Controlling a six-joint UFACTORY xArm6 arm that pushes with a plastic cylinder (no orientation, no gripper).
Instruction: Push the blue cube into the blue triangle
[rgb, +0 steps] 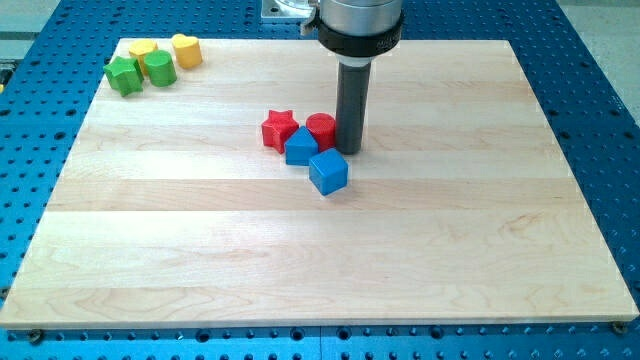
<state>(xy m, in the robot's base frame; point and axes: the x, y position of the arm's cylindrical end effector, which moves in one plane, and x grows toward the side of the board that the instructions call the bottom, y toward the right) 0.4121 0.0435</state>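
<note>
The blue cube (328, 172) lies near the board's middle. The blue triangle (301, 147) sits just up and left of it, and the two touch at a corner. My tip (348, 150) stands on the board just right of the red cylinder (321, 128) and up and right of the blue cube, close to both. The rod rises straight up to the arm's dark collar at the view's top.
A red star (279, 129) sits left of the red cylinder, touching the blue triangle. At the board's top left corner cluster a green star (124, 75), a green cylinder (159, 67), a yellow block (142, 49) and a yellow heart (186, 49). The wooden board (320, 260) lies on a blue perforated table.
</note>
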